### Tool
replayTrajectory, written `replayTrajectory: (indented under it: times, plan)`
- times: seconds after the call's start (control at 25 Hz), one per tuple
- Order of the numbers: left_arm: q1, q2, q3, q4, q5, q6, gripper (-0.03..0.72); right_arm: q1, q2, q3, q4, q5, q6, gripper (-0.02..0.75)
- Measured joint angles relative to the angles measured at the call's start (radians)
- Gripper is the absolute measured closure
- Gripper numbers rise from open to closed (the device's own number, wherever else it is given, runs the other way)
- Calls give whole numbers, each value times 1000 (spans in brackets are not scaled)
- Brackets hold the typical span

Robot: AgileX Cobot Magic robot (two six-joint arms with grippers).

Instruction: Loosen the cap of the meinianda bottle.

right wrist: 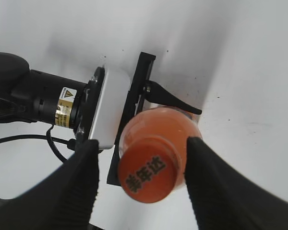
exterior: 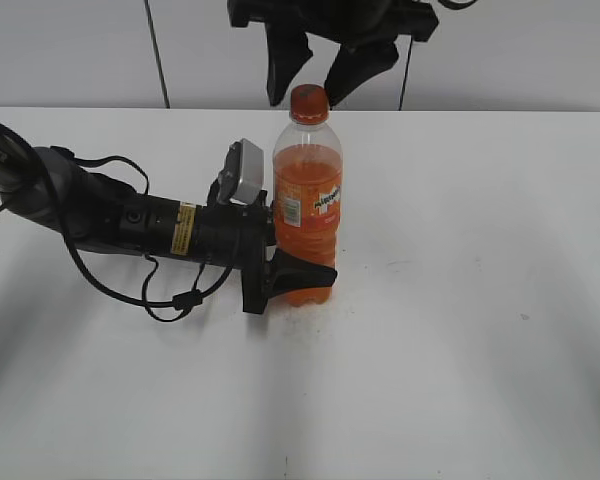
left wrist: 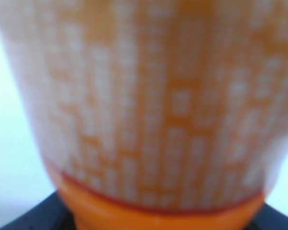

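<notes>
Here the left end effector clamps the bottle low, steadying it upright on the tabletop, while the right end effector hangs spread open astride the cap, not yet gripping.

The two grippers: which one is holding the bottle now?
The left gripper, clamped low on the meinianda bottle. The right gripper only straddles the cap, fingers apart.

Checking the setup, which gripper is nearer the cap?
Right. The right gripper straddles the cap, open; the left gripper grips the bottle low down.
</notes>
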Motion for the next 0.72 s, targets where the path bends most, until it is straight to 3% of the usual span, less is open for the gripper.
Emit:
replayTrajectory:
  times: [0.32, 0.72]
  plan:
    - [0, 0, 0, 0, 0, -3, 288, 0, 8, 0, 5, 0, -2, 311]
    - [0, 0, 0, 0, 0, -3, 288, 0, 8, 0, 5, 0, -44, 393]
